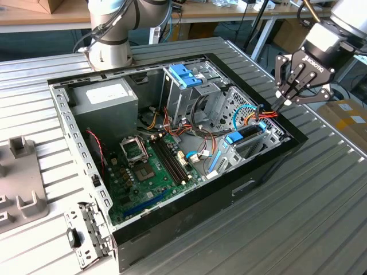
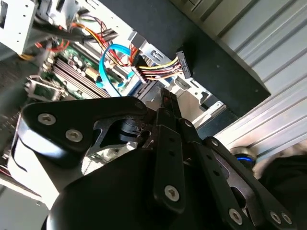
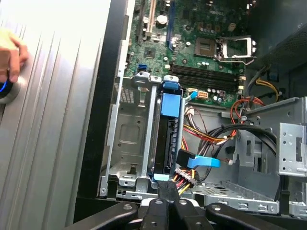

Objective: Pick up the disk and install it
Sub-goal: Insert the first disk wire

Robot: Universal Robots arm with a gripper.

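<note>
The disk [image 1: 243, 136], edged by its blue carrier frame, stands on edge in a slot of the metal drive bay at the right end of the open computer case [image 1: 189, 213]. In the first wrist view the disk [image 3: 166, 136] shows its dark side and blue end piece, with the bay's empty slot beside it. My gripper [image 1: 282, 103] hovers just above the case's right edge, fingers pressed together with nothing seen between them. Its fingertips [image 3: 168, 188] are close to a connector [image 3: 184, 174] on a bundle of coloured wires, which also shows in the second wrist view [image 2: 183, 63].
A grey power-supply box [image 1: 106, 100] and a drive cage with a blue handle [image 1: 184, 74] fill the case's back. The motherboard [image 1: 155, 166] lies on its floor, with loose blue and orange cables [image 1: 255, 114] near the bay. A hand [image 3: 13, 50] rests by a blue-lit button [image 3: 4, 89].
</note>
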